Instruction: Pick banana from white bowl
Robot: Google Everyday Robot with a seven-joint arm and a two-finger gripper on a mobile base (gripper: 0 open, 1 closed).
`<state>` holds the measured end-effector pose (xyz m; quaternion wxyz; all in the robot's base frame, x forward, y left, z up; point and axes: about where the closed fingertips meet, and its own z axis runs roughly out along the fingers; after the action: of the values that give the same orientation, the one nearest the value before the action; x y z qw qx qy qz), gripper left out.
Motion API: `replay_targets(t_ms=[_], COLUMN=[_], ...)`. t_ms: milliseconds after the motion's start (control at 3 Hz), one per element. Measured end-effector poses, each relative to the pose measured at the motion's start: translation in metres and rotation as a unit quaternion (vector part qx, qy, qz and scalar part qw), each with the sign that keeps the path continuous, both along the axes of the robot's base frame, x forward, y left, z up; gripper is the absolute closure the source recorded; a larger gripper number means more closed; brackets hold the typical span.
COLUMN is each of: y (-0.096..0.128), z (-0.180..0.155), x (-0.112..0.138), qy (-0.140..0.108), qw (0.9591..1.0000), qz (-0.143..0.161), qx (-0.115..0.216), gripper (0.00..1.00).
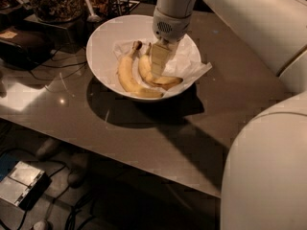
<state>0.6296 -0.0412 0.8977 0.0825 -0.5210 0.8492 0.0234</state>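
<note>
The white bowl (101,42) stands on the brown table, lined with crumpled white paper (192,65). Two bananas lie in it side by side. The banana (169,80), short and strongly curved with a brown bruised end, lies on the right. The longer yellow banana (125,75) lies to its left, its dark stem pointing to the far side. My gripper (158,67) reaches down from above into the bowl and sits on the middle of the short banana, hiding part of it.
A dark device (24,44) with cables sits left of the bowl. Food containers (55,1) and a spoon (91,8) stand behind it. My white arm and body (268,166) fill the right side. The table's front edge runs diagonally; a box (21,188) lies on the floor below.
</note>
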Motion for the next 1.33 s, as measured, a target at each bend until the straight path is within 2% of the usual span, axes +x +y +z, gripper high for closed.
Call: replay_targets(t_ms=[333,1000,1333], y=[0.001,0.009,0.017], z=[-0.001,-0.014,-0.021], x=[0.000,0.006,0.007], qy=[0.001,0.018,0.026], qw=[1.0000,0.9998,0.9995], qz=[0.001,0.008,0.017], qx=[-0.001,0.003,0.006], gripper=[0.39,0.47,0.47])
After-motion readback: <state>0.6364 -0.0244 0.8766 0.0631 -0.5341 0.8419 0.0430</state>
